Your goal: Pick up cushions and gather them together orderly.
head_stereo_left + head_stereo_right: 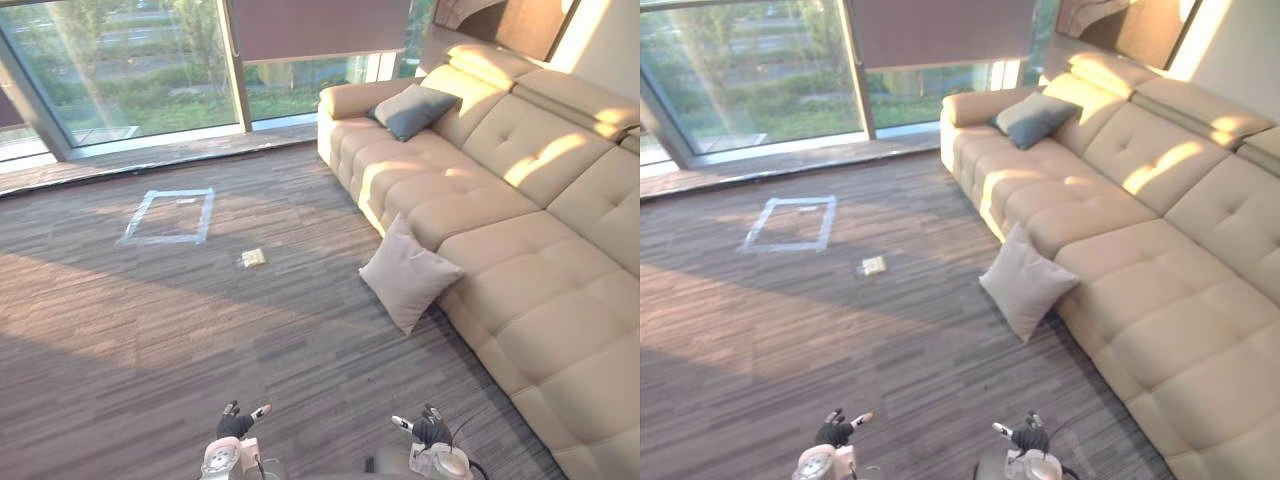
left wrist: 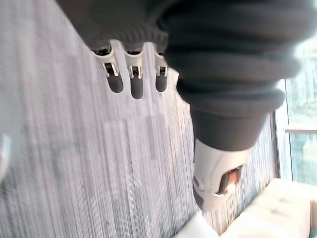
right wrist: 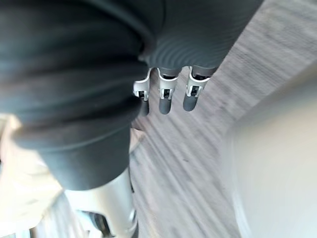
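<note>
The pale cushion [image 1: 408, 272] is on the floor [image 1: 150, 330]. It is tipped up on one corner and leans on the front of the sofa [image 1: 545, 300]. The grey cushion [image 1: 412, 108] is up on the sofa seat at the far end, next to the arm rest. So the two cushions are well apart. They are not together yet, and I think the job has hardly begun.

The left hand [image 1: 238, 420] and the right hand [image 1: 425, 428] are low down by the robot, well away from both cushions. Both hands are loose, with fingers [image 2: 135, 84] out straight, and they hold nothing.

What is left, I think: go to the pale cushion, lift it off the floor, and put it neatly by the grey one.

Further out on the floor there is a tape square [image 1: 207, 214] and a small flat thing [image 1: 254, 258] near it. Behind them is a big window [image 1: 130, 60].
</note>
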Controlling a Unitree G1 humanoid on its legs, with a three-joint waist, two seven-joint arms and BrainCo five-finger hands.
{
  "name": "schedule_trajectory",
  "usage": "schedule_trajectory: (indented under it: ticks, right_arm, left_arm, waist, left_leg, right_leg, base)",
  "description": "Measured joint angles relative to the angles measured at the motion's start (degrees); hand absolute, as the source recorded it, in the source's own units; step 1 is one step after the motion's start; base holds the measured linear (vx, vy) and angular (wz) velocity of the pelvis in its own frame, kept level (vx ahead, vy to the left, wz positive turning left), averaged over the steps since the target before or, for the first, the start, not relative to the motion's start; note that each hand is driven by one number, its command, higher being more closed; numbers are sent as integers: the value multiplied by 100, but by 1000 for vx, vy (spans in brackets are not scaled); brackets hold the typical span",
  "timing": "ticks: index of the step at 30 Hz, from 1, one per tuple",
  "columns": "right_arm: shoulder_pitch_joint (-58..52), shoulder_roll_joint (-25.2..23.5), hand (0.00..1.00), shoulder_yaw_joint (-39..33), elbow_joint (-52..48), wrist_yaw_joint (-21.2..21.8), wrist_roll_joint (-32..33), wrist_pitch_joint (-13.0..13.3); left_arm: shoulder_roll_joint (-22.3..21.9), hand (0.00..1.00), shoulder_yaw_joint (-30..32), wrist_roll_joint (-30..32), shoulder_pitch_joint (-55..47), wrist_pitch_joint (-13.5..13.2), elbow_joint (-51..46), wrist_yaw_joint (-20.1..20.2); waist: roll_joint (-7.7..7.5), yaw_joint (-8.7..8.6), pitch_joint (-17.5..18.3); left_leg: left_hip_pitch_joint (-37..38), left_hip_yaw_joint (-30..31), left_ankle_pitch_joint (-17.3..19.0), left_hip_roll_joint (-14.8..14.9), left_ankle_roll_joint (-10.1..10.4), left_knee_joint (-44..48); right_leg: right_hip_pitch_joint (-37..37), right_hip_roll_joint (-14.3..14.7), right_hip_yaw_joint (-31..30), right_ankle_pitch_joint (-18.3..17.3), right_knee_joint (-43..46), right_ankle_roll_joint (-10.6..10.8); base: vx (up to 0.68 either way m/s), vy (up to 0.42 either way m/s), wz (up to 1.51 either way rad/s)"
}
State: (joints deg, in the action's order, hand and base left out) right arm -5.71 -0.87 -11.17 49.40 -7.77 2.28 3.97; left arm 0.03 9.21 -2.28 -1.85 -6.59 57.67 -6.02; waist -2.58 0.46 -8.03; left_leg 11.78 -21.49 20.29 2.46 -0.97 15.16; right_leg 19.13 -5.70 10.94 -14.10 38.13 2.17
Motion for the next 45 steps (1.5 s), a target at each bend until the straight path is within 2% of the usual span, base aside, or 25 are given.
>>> schedule_trajectory:
  ticks: [1,2,3,5,6,8,10,12,14,15,17,19,20,21,23,25,26,29,33,35,36,39,41,43,45]
  right_arm:
    - [-4,48,0,6,113,0,0,-9]
    - [-10,52,0,-23,127,4,47,-5]
    - [-6,96,0,-36,144,1,42,-1]
    - [13,138,0,-15,161,9,6,-15]
    - [15,205,0,-5,142,29,8,-20]
    - [20,292,0,32,153,35,14,-63]
    - [29,278,0,89,191,39,55,-71]
    - [38,235,0,142,226,42,184,-75]
    - [35,214,0,108,234,36,245,-95]
    - [45,207,0,97,260,33,247,-117]
    - [63,178,0,76,324,18,246,-119]
    - [47,136,0,86,335,-6,218,-119]
    - [42,152,0,120,337,-7,216,-118]
    - [33,112,0,148,352,-6,217,-135]
    - [-47,-13,0,253,306,9,207,-118]
    - [-29,-71,0,271,261,27,62,-116]
    - [-20,-75,0,304,231,43,0,-114]
    - [21,-122,0,469,98,61,-11,-90]
    - [253,-97,0,469,211,70,-22,-60]
    - [362,23,0,462,382,64,-86,-51]
    - [374,113,0,456,412,67,-202,-50]
    - [426,375,0,406,501,63,-236,-46]
    - [386,352,0,223,532,55,-236,-51]
    - [274,354,0,263,499,42,-237,-52]
    - [252,342,0,295,485,35,-231,-53]
  left_arm:
    - [-11,0,-37,7,-12,5,30,17]
    - [-14,0,-37,15,-17,4,30,21]
    - [-96,0,-14,54,-9,31,61,17]
    - [-178,0,43,111,-37,56,55,42]
    - [-262,0,114,117,-2,70,33,70]
    - [-337,0,263,114,1,72,-21,97]
    - [-294,0,322,108,-72,68,-178,116]
    - [-248,0,313,106,-155,62,-335,121]
    - [-275,0,325,103,-160,60,-407,123]
    - [-285,0,326,104,-155,51,-420,121]
    - [-283,0,325,103,-111,12,-407,121]
    - [-287,0,312,103,-101,-58,-404,120]
    - [-296,0,304,105,-109,-58,-384,123]
    - [-223,0,291,106,-88,-57,-350,131]
    - [-70,0,275,108,-38,-51,-208,128]
    - [14,0,232,113,75,-20,-42,119]
    - [31,0,203,114,101,3,42,120]
    - [25,0,150,105,62,23,88,113]
    - [84,0,-123,97,93,23,227,120]
    - [170,0,-354,96,166,50,394,124]
    - [190,0,-409,101,188,70,445,134]
    - [40,0,-363,131,212,68,486,162]
    - [7,0,-337,245,221,71,454,174]
    - [-23,0,-65,327,152,64,198,176]
    - [-96,0,168,327,43,58,-46,172]
  waist:
    - [-9,-19,13]
    - [-19,-20,19]
    - [73,-60,36]
    - [241,-48,117]
    - [342,-95,101]
    - [475,-53,31]
    - [488,-6,15]
    - [384,0,58]
    - [382,22,57]
    - [377,70,55]
    - [353,168,57]
    - [321,250,91]
    - [347,260,118]
    - [264,268,175]
    - [5,271,305]
    - [-44,228,263]
    - [-43,223,262]
    - [28,222,208]
    - [100,174,167]
    - [125,81,68]
    - [97,49,46]
    - [454,2,-80]
    - [453,-35,-114]
    - [425,-8,-151]
    - [452,66,-143]
  left_leg:
    - [265,17,4,-77,105,-231]
    - [346,59,3,-118,123,-260]
    - [470,201,3,-23,169,-205]
    - [241,434,-162,136,450,517]
    - [-129,672,-334,305,691,1563]
    - [-911,972,-1029,723,915,3547]
    - [-1484,881,-940,1087,738,4773]
    - [-1996,664,-783,1162,553,4542]
    - [-2312,583,-668,1162,425,3896]
    - [-2416,601,-599,1071,490,3115]
    - [-2490,1062,-618,794,537,1999]
    - [-2482,1716,-868,470,643,937]
    - [-2476,1754,-1218,481,620,847]
    - [-2456,1572,-1184,433,559,1029]
    - [-2306,1099,-865,331,402,1052]
    - [-1946,688,-593,272,211,1009]
    - [-1771,560,-544,265,159,955]
    - [-919,40,-531,264,136,290]
    - [-491,-486,-553,243,173,-329]
    - [-420,-506,-570,143,199,-436]
    - [-348,-439,-571,64,201,-446]
    - [-166,-227,-733,161,513,-397]
    - [-401,-132,-741,325,534,397]
    - [-1123,38,-934,867,735,2446]
    - [-1619,235,-748,1264,696,3500]
  right_leg:
    - [-23,144,97,488,-1033,-189]
    - [-21,172,69,785,-1137,-394]
    - [-108,245,33,926,-995,-747]
    - [-219,257,113,545,-874,-817]
    - [-411,311,165,339,-873,-805]
    - [-943,509,141,125,-1087,-859]
    - [-1605,683,-74,-94,-1346,-910]
    - [-2079,679,-399,-282,-1639,-882]
    - [-2317,677,-659,-279,-1816,-747]
    - [-2483,664,-929,-301,-1937,-668]
    - [-2663,579,-1286,-394,-2065,-521]
    - [-2773,471,-1746,-619,-2081,-243]
    - [-2789,469,-1893,-704,-2049,-121]
    - [-2819,337,-2088,-759,-1958,-12]
    - [-2415,93,-2289,-614,-1306,210]
    - [-1693,-24,-2282,-256,152,587]
    - [-1494,-72,-2151,-208,575,652]
    - [-1002,-370,-973,-300,1080,430]
    - [-536,-456,716,-261,-158,148]
    - [-503,-270,941,144,-1168,-117]
    - [-564,-159,787,616,-1544,-516]
    - [-862,-52,773,517,-1642,-545]
    - [-1072,-27,790,406,-1750,-546]
    - [-1537,190,712,329,-2063,-590]
    - [-1863,396,511,210,-2160,-647]
  base:
    - [510,-14,21]
    - [722,-53,24]
    - [513,-49,12]
    - [645,-125,16]
    - [539,-159,22]
    - [478,-95,-12]
    - [472,-31,-62]
    - [331,-1,-69]
    - [454,122,-79]
    - [486,197,-96]
    - [406,238,-111]
    - [524,372,-121]
    - [505,399,-97]
    - [506,395,-89]
    - [390,330,-93]
    - [370,376,-91]
    - [343,347,-81]
    - [226,187,-76]
    - [159,80,-62]
    - [280,-61,-23]
    - [330,-98,-12]
    - [245,-93,-18]
    - [221,-153,4]
    - [170,-111,-13]
    - [202,-32,-68]
